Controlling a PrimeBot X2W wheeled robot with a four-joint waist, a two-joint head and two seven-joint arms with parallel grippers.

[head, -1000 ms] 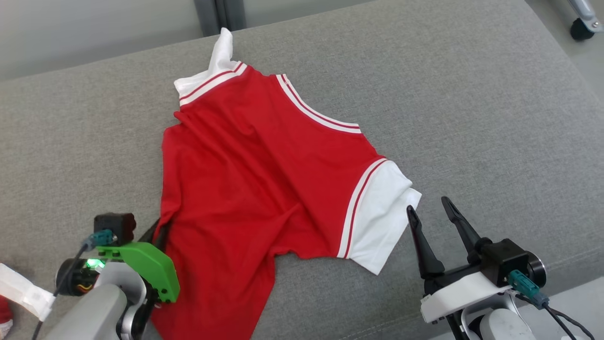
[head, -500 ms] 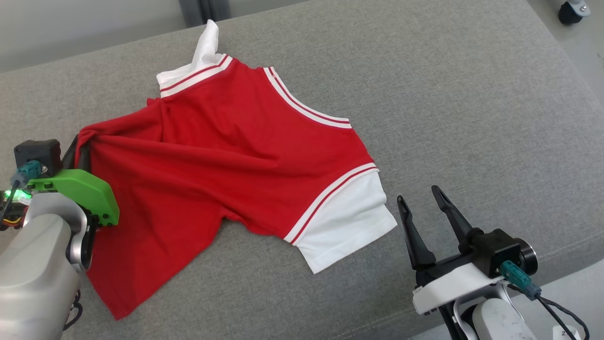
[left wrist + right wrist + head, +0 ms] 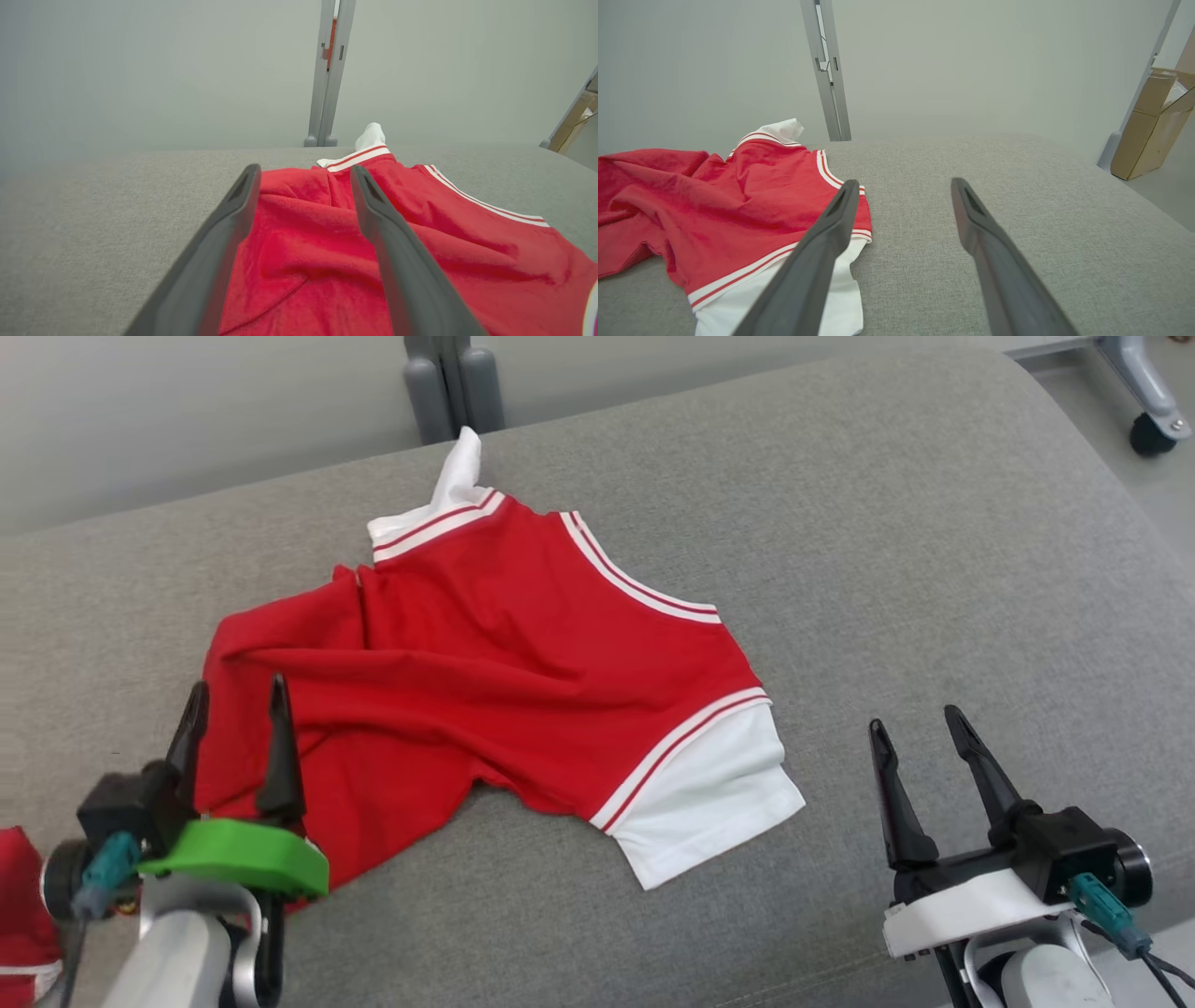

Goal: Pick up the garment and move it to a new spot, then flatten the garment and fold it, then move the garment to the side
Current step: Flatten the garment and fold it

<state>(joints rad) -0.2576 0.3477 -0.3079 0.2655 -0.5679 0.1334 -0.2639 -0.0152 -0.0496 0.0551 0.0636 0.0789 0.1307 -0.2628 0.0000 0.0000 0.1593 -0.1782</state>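
Left end effector (image 3: 237,683), spread and empty, hovers over the near-left edge of the garment (image 3: 523,653), which stretches right across the grey sofa (image 3: 934,569); right end effector (image 3: 914,717), also spread, sits farther off.

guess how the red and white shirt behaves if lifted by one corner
Probably floppy: the red shirt with white striped sleeves lies creased on the grey fabric cushion, so it would likely drape. It looks thin, so probably light. Pushed, it may bunch rather than slide.
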